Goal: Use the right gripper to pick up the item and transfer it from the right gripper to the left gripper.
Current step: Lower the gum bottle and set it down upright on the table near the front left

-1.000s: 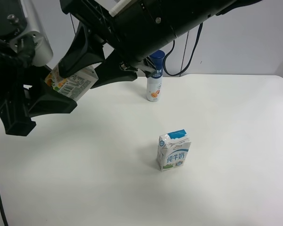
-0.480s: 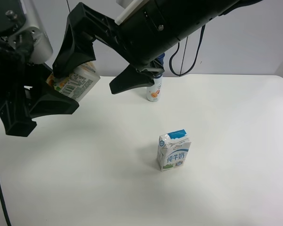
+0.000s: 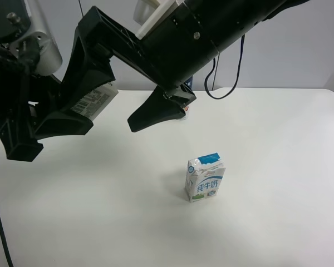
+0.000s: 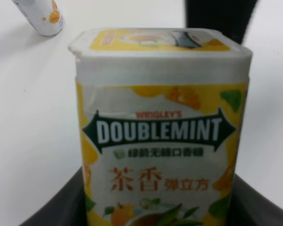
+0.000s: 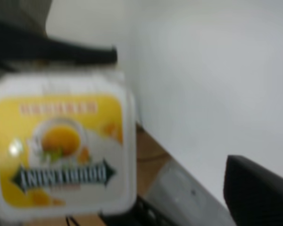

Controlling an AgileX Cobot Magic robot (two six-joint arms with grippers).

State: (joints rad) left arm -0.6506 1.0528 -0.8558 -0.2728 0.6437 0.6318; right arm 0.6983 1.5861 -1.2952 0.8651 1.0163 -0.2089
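At the far left, my bulky black left gripper point(image 3: 64, 111) is clamped on the small white box with yellow fruit print and green label panel point(image 3: 97, 99), aloft over the white table point(image 3: 278, 144). My slim black right gripper point(image 3: 108, 105) has its prongs spread apart. I should draw it straight back rightward without brushing the box.

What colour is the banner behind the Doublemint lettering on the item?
The banner is dark green with white lettering, on the item; clearest in the left wrist view.
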